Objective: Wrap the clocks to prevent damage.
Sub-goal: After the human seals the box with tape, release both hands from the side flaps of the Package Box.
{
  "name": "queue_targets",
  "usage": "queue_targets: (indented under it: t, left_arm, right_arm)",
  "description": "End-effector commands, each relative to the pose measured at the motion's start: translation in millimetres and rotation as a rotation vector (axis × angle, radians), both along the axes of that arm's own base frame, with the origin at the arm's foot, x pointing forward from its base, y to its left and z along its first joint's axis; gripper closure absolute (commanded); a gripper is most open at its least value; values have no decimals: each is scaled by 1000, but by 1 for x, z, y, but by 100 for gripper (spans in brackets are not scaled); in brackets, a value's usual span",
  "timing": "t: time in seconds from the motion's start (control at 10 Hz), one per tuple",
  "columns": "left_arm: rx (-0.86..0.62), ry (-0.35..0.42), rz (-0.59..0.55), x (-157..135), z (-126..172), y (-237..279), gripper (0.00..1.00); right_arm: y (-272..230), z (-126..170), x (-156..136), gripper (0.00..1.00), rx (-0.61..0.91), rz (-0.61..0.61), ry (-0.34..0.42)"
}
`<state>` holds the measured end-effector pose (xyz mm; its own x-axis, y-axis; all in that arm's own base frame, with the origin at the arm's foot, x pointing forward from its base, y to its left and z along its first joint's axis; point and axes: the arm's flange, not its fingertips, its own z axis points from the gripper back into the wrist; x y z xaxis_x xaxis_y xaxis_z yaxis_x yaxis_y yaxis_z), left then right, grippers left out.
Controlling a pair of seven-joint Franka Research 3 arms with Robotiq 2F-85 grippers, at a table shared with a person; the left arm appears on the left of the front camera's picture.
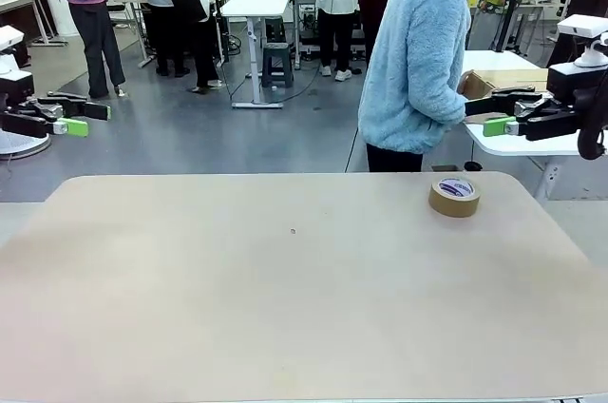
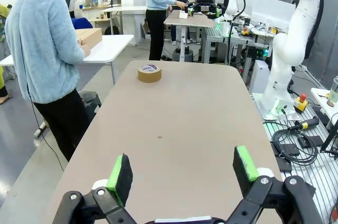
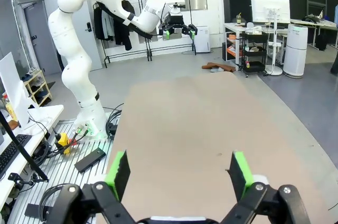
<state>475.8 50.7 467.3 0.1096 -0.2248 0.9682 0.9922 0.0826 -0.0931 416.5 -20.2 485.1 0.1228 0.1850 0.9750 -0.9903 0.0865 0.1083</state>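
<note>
The clocks are out of view. My left gripper (image 1: 90, 118) hangs open off the table's left side, above the floor. In the left wrist view the left gripper (image 2: 183, 168) has its green pads (image 2: 120, 171) wide apart with nothing between them, looking down the bare tan table (image 2: 179, 118). My right gripper (image 1: 489, 110) hovers open off the far right corner, close to the person. The right wrist view shows the right gripper (image 3: 179, 174) spread over the tabletop (image 3: 195, 123), holding nothing.
A brown tape roll (image 1: 454, 196) lies flat near the far right edge, seen also as the tape roll (image 2: 149, 72). A person in a light blue fleece (image 1: 418, 51) stands there, turned to a white side table bearing a cardboard box (image 2: 88, 36).
</note>
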Motion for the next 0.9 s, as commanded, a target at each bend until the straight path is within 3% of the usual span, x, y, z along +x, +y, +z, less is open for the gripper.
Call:
queue_targets:
  t: [0.0, 0.8]
  left_arm:
    - [-6, 2, -2, -1, 1, 1, 0]
    - [-6, 2, -2, -1, 1, 1, 0]
  right_arm:
    - [1, 0, -4, 0, 17, -2, -3]
    - [1, 0, -4, 0, 17, -2, -3]
